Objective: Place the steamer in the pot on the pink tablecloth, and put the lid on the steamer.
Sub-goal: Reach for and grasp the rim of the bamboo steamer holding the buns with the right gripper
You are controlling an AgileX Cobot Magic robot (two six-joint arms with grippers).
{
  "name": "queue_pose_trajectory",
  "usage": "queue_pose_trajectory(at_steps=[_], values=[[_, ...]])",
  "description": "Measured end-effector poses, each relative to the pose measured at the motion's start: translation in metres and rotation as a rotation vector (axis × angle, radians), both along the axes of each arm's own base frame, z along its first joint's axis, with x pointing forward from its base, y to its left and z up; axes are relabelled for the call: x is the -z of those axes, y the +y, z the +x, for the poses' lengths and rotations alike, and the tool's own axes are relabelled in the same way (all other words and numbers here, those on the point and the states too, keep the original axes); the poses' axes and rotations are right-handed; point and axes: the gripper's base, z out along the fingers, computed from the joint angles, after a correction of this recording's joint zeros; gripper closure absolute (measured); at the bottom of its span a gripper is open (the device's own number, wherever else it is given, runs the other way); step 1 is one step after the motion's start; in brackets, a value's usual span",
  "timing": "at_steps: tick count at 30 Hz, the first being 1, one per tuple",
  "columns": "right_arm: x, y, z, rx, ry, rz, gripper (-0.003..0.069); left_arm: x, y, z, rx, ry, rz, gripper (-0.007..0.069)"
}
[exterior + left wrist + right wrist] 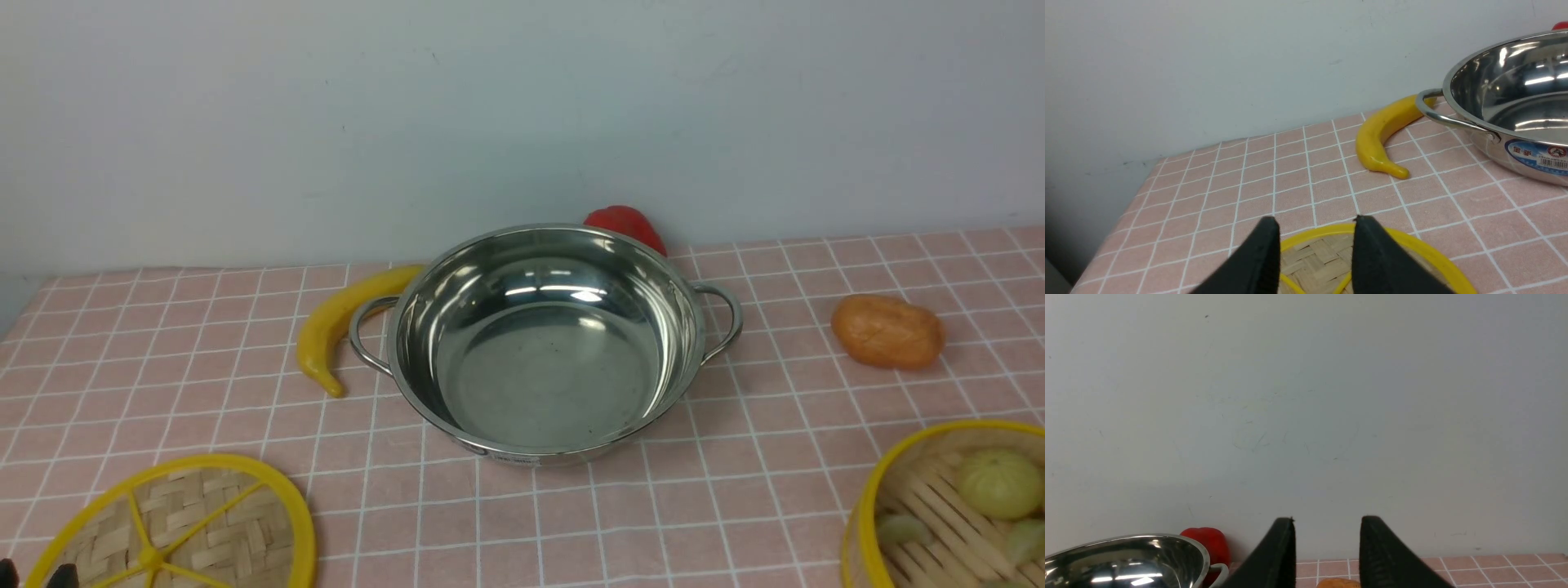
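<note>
Right hand (1327,519) and left hand (1314,221) are hanging open, empty — the lid (1316,257) lying beneath the left. I'd be gripping the steamer (967,425) level by its rim, centring it over the pot (490,310).

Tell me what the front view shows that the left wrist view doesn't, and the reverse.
Front only: the steamer with greenish round pieces inside, at the near right corner, and an orange lump right of the pot. Left wrist only: a plain look at the left gripper, jaws open above the lid. Both: pot, banana, lid, pink tablecloth.
</note>
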Motion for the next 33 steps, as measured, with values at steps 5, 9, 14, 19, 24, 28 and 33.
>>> queue_pose_trajectory(at_steps=[5, 9, 14, 19, 24, 28, 33], values=[[0.0, 0.0, 0.0, 0.002, 0.0, -0.023, 0.0417, 0.0, 0.0, 0.0, 0.0, 0.0, 0.0, 0.0381], [0.0, 0.0, 0.0, 0.002, 0.0, -0.025, 0.0417, 0.0, 0.0, 0.0, 0.0, 0.0, 0.0, 0.0381], [0.0, 0.0, 0.0, 0.003, 0.0, -0.035, 0.0417, 0.0, 0.0, 0.0, 0.0, 0.0, 0.0, 0.0381], [-0.007, 0.002, -0.001, -0.01, -0.046, -0.034, 0.0417, 0.0, 0.0, 0.0, 0.0, 0.0, 0.0, 0.0381], [-0.069, -0.004, -0.02, 0.026, -0.134, 0.048, 0.0417, 0.0, 0.0, 0.0, 0.0, 0.0, 0.0, 0.0381], [-0.091, -0.01, -0.034, 0.085, -0.038, 0.121, 0.0417, 0.0, 0.0, 0.0, 0.0, 0.0, 0.0, 0.0381], [-0.103, -0.009, -0.044, 0.049, 0.012, 0.285, 0.0417, 0.0, 0.0, 0.0, 0.0, 0.0, 0.0, 0.0381]])
